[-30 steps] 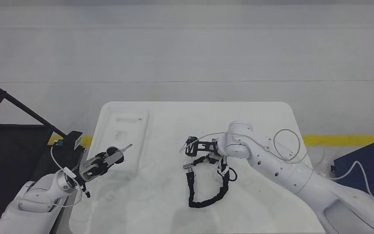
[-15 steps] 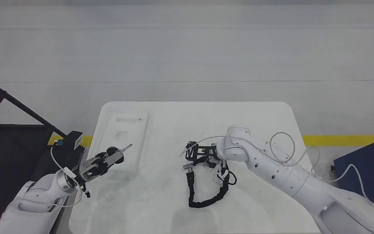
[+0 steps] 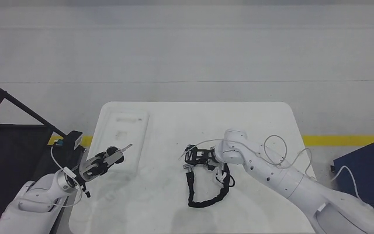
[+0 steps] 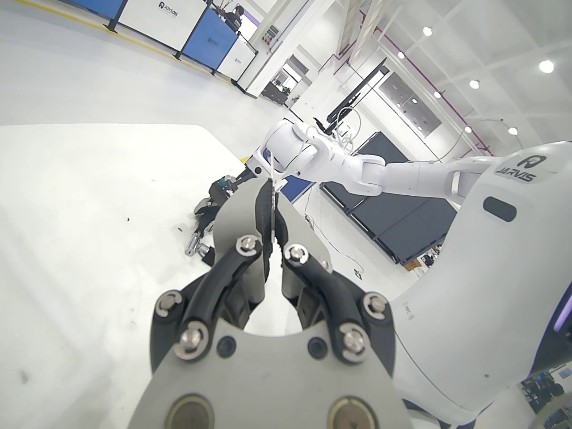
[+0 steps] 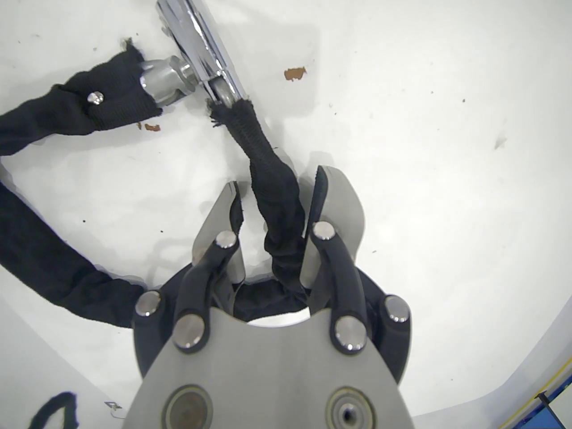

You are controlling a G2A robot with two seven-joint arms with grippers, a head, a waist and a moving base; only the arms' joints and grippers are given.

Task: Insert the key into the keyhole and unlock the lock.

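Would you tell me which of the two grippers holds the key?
The left gripper: its jaws pinch the thin key, whereas the right gripper straddles the black chain lock.

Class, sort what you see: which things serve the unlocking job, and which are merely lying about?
For the job: key in the left gripper; chain lock with chrome lock body, straddled by the right gripper.
Lying about: white tray; brown scraps on the table.

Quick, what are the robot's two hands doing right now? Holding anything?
Left gripper: shut on the key.
Right gripper: open, straddling the lock's black chain, not clamped on it.
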